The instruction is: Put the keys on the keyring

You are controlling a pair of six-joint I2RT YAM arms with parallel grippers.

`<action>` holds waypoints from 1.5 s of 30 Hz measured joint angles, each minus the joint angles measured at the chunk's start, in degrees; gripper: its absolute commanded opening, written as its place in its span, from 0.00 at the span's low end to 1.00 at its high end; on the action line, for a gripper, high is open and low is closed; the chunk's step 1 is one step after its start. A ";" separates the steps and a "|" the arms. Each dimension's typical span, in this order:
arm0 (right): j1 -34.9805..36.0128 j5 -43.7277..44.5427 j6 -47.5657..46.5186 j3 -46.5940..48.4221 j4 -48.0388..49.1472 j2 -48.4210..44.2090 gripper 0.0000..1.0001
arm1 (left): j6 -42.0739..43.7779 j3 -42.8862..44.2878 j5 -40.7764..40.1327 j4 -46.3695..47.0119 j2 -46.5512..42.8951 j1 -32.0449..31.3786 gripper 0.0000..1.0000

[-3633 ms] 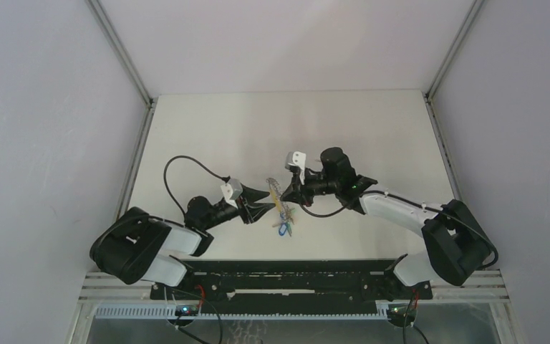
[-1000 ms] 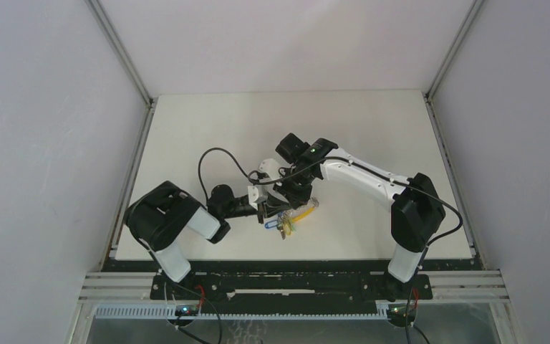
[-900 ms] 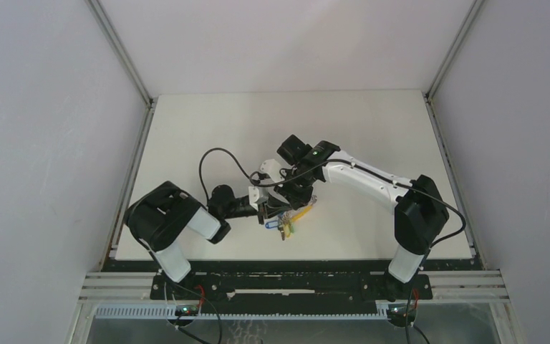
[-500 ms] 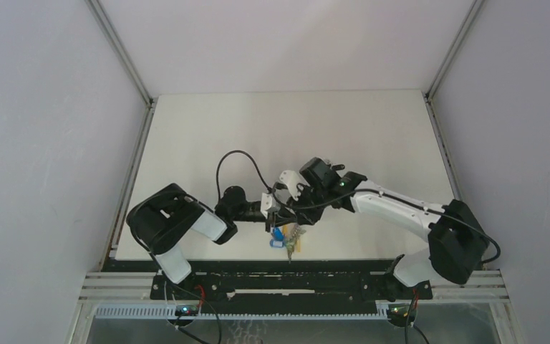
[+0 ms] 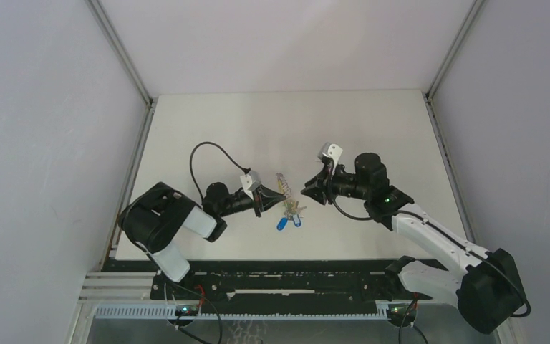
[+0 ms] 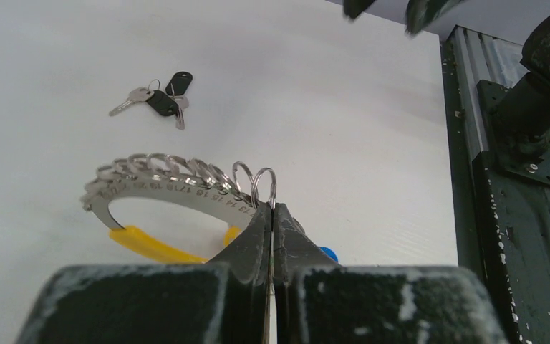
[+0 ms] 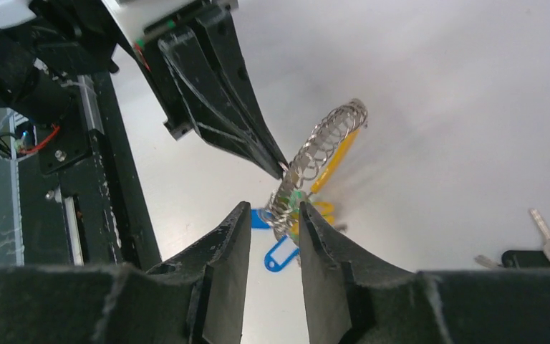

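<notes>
My left gripper (image 5: 268,195) is shut on the keyring (image 5: 283,185), a silvery arc strung with small wire rings (image 6: 165,175), and holds it above the table. Keys with yellow (image 6: 150,246), green and blue tags (image 5: 286,217) dangle from it. The right gripper (image 5: 305,190) stands open just right of the ring with nothing between its fingers (image 7: 218,251); in its own view the ring (image 7: 322,147) and a blue tag (image 7: 279,254) lie just past its tips. A loose bunch of black-headed keys (image 6: 161,97) lies on the table beyond the ring.
The black frame rail (image 5: 293,272) runs along the table's near edge, a stretch of table away from the hanging tags. The left arm's cable (image 5: 200,154) loops above its wrist. The black-headed keys (image 7: 537,254) lie to the right in the right wrist view.
The right gripper has opened and drawn back to the right, away from the ring. The left gripper has shut on the ring.
</notes>
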 measured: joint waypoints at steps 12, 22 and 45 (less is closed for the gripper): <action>-4.15 -15.06 -3.72 -5.09 10.78 6.54 0.31 | -1.03 -0.28 -0.15 0.33 -1.38 0.00 0.00; -4.37 -25.59 -7.13 -5.07 21.31 16.87 0.28 | -1.07 -0.31 1.31 0.37 -2.75 0.00 0.00; -3.98 -29.18 -8.85 -1.27 26.32 26.08 0.22 | -1.20 -0.31 3.26 0.37 -4.83 0.00 0.00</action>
